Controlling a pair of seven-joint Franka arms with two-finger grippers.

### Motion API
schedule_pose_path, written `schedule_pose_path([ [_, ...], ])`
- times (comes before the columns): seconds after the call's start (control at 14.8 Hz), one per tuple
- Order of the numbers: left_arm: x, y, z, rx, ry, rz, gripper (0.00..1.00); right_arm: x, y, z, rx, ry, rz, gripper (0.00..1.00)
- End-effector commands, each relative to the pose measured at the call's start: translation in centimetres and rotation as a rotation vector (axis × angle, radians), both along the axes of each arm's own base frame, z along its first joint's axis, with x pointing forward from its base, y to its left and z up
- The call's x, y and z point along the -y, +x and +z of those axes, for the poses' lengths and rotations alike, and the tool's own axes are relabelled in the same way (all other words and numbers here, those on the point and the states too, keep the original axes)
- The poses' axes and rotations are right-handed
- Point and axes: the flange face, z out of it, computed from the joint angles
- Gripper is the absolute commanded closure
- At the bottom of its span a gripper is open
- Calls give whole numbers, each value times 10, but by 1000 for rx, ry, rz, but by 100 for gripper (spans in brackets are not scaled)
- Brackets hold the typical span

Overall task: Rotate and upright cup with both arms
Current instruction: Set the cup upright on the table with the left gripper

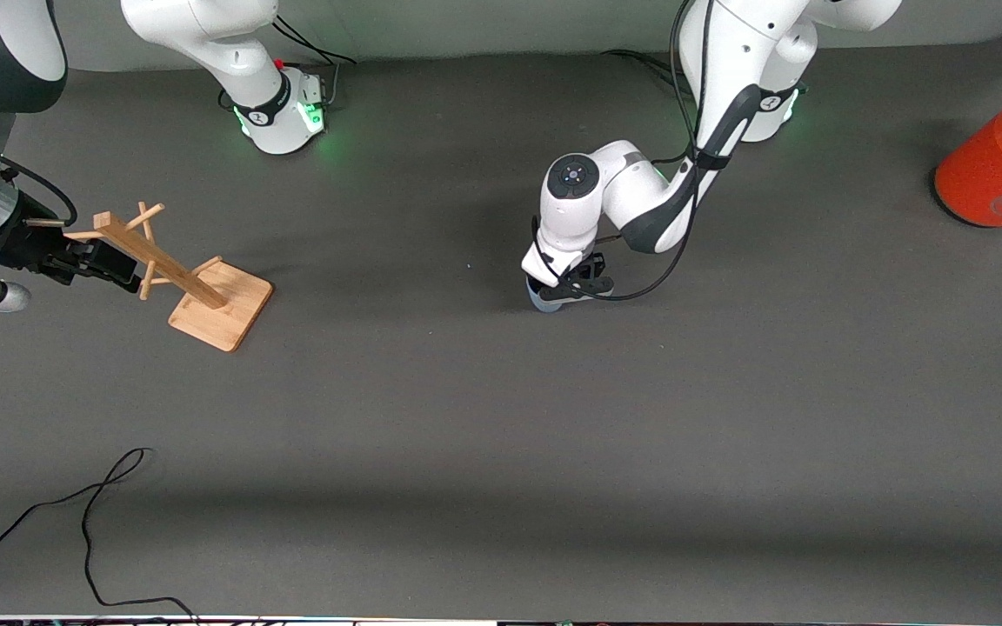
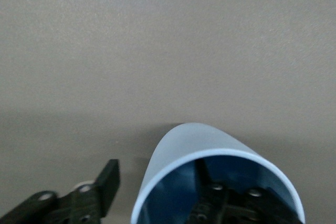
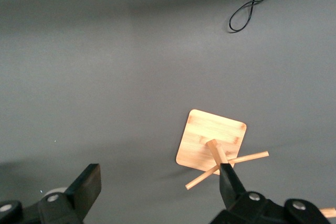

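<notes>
The pale-blue cup point(image 1: 543, 302) stands on the table near the middle, mouth up, mostly hidden under the left arm's hand. My left gripper point(image 1: 577, 283) is directly over it. In the left wrist view the cup point(image 2: 191, 142) fills the lower part. One finger point(image 2: 107, 182) is outside the wall with a gap to it and the other is inside the cup. My left gripper point(image 2: 157, 190) is open astride the rim. My right gripper point(image 1: 75, 256) hangs open and holds nothing at the right arm's end of the table, over the wooden rack's pegs. It appears in the right wrist view point(image 3: 157, 187).
A wooden peg rack point(image 1: 183, 276) point(image 3: 212, 140) stands on its square base near the right gripper. A large orange-red can point(image 1: 1001, 169) with a grey lid sits at the left arm's end. A black cable point(image 1: 105, 500) point(image 3: 252, 6) lies near the front edge.
</notes>
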Motion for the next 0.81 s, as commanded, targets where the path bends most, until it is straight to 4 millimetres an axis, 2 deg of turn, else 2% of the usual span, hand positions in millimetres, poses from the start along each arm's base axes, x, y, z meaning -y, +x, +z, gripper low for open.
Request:
schedule_pose_path([
  [0.0,5,1,27,-23,3,12,0,-1,-3,5,20,-9,22,0],
  [0.14,5,10,56,-62,14,29,0,-2,-3,5,20,-10,25,0],
  [0.2,5,16,75,-96,0,13,0,-2,-3,5,19,-10,31,0],
  [0.34,-7,34,121,-167,-46,-2,0,1,-3,7,21,-12,79,0],
  [0.54,-40,60,202,-223,-80,11,0,1,-3,6,19,-11,79,0],
  [0.74,-76,72,279,-213,-77,33,0,-4,2,7,23,2,78,0],
])
